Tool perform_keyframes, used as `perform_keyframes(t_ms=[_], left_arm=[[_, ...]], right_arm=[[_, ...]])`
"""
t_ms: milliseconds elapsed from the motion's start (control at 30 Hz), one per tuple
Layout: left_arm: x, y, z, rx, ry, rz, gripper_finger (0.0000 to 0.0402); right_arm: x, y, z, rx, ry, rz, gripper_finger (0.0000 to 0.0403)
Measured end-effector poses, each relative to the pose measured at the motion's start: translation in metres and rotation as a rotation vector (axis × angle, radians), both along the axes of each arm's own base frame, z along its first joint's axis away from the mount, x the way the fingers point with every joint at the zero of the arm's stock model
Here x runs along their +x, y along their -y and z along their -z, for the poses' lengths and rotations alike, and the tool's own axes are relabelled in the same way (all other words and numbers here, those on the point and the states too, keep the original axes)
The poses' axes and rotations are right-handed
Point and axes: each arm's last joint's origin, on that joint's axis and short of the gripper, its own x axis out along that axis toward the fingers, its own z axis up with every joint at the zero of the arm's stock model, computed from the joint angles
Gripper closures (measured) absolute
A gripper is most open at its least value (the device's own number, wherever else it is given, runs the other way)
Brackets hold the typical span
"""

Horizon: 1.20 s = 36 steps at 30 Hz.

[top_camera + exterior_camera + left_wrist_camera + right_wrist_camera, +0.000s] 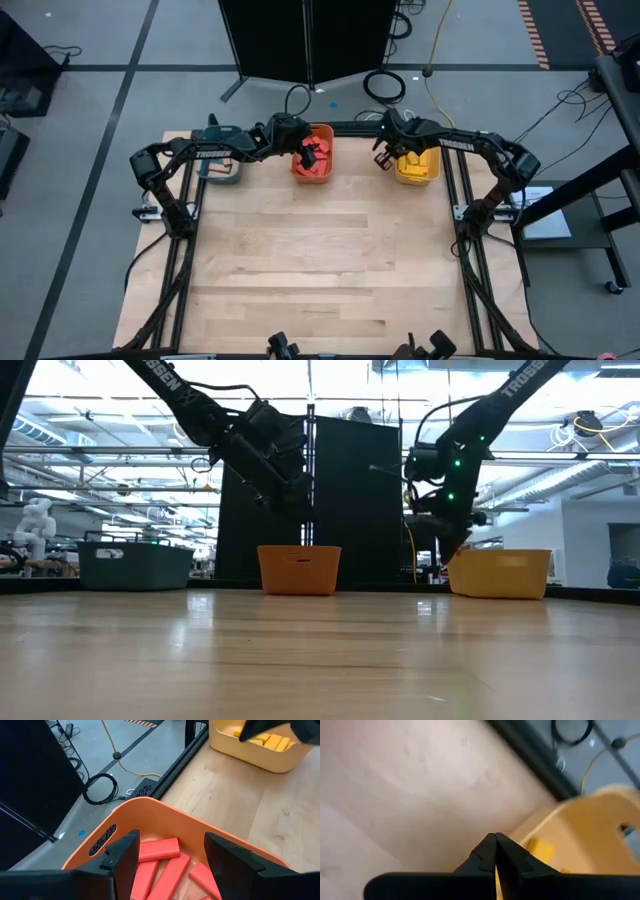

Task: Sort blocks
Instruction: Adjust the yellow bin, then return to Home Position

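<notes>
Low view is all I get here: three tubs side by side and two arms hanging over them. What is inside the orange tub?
Observer: Red blocks, several lying flat in the orange tub. The left wrist view looks straight in.
Operator: Is that arm holding one?
Observer: No. The left gripper is open above the tub, with nothing between its fingers.
Operator: And the yellow tub?
Observer: Yellow blocks lie in the yellow tub.
Operator: What about the other arm?
Observer: The right gripper is shut and empty, beside the yellow tub's wall.
</notes>
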Motion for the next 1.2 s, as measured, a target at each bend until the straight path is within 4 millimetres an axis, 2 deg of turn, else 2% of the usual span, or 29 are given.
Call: perform_keyframes(t_ms=[233,733,967,1067,1200], left_arm=[[0.0,0.0,0.0,-0.002,-0.003,0.0,0.0181],[0.0,0.0,0.001,-0.005,-0.007,0.0,0.0181],[0.0,0.0,0.001,-0.004,-0.007,0.0,0.0181],[0.0,0.0,0.0,0.002,0.002,0.0,0.0181],[-0.001,0.002,-0.007,0.011,0.016,0.003,0.0181]], right_arm=[[0.004,-0.006,0.013,0.111,-0.01,-0.002,0.0403],[-0.005,-0.014,0.017,0.195,-0.101,0.018,0.0403],[-0.006,-0.013,0.016,0.176,-0.118,0.019,0.0403],[-0.004,-0.013,0.008,0.146,-0.083,-0.001,0.0403],[0.001,-0.015,-0.018,0.107,-0.042,-0.043,0.0403]])
